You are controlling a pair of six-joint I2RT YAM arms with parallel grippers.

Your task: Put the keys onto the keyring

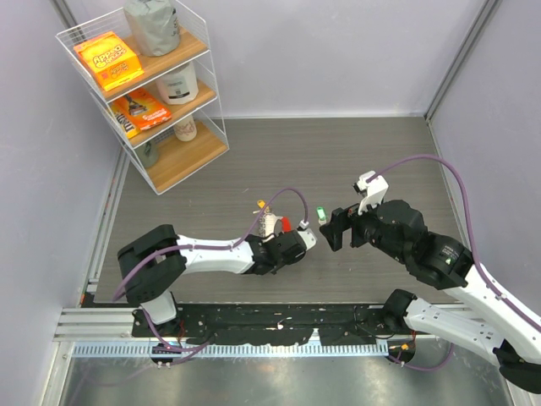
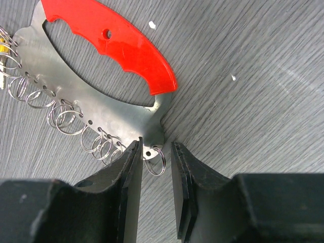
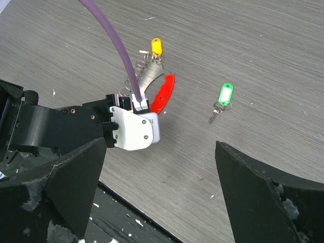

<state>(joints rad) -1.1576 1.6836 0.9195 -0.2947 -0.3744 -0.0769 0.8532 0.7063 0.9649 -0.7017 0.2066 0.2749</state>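
The keyring [image 2: 111, 40] sits mid-frame on the surface [image 2: 253, 76], with the green key [image 3: 223, 94] loose to its right. The left fingers [image 2: 126, 192] are narrowly spread astride its tip, and the right fingers [image 3: 263, 202] are wide apart. An off-centre squeeze could make it skid away.

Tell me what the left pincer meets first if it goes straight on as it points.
Most likely the end ring of the keyring, lying inside the mouth of the left pincer; depth is hard to judge.
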